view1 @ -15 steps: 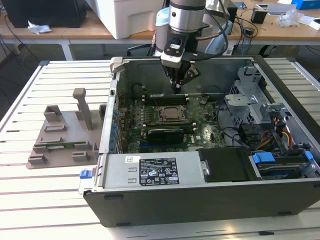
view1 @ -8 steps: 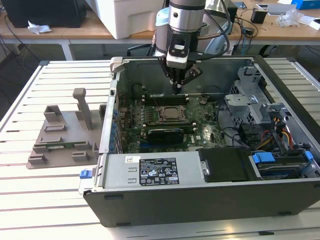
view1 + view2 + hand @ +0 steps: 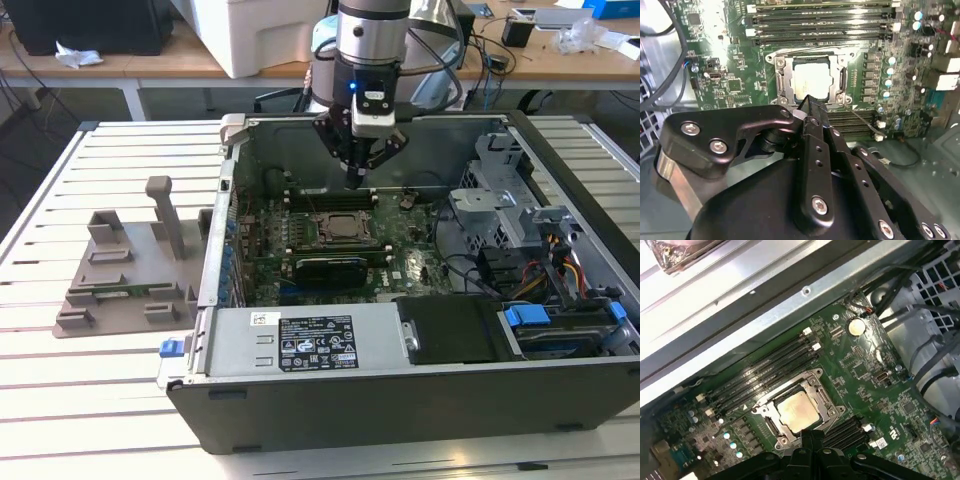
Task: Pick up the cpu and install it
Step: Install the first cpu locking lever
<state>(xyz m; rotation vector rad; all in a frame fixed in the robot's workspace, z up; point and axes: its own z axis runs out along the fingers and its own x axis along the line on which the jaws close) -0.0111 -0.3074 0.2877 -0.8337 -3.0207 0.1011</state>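
Silver cpu (image 3: 345, 228) sits in the motherboard socket (image 3: 781, 82) already; gripper (image 3: 357, 178) hangs near it at its 12 o'clock in the exterior view, fingers (image 3: 812, 150) pinched together, holding nothing.

Exterior view overlooks the open computer case (image 3: 400, 400); both wrist views closely face its socket (image 3: 780, 83) (image 3: 813, 382).

Cpu (image 3: 796, 410) in socket (image 3: 781, 82) within case (image 3: 400, 400), gripper (image 3: 357, 180) above; holder (image 3: 120, 280) on surface (image 3: 100, 400), at the exterior view's left of case.
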